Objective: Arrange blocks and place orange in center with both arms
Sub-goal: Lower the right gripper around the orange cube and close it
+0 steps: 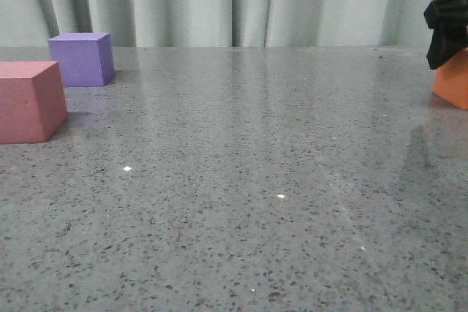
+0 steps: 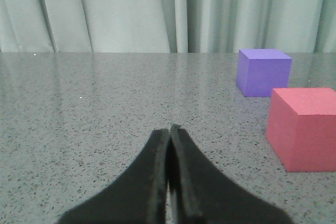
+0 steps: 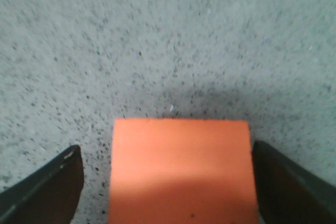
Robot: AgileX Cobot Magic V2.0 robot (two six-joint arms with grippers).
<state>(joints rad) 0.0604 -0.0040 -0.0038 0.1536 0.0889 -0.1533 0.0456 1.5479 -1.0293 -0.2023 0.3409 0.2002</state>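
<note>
Straddling the orange cube (image 3: 181,169) at the tabletop's (image 1: 248,180) right edge, well apart from the purple cube (image 1: 82,58), our right gripper (image 3: 168,182) gapes unclosed; we judge it light, squashy foam, best pinched mid-face, while our left gripper (image 2: 169,145) is closed empty.

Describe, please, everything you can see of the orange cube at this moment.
The orange cube is a matte, foam-looking block with flat faces and crisp edges, resting on the speckled grey table at the far right, partly cut off in the front view. The right gripper is lowered over it, open, one finger on each side with a gap on the left; contact on the other side is unclear. It sits far from the other cubes.
</note>
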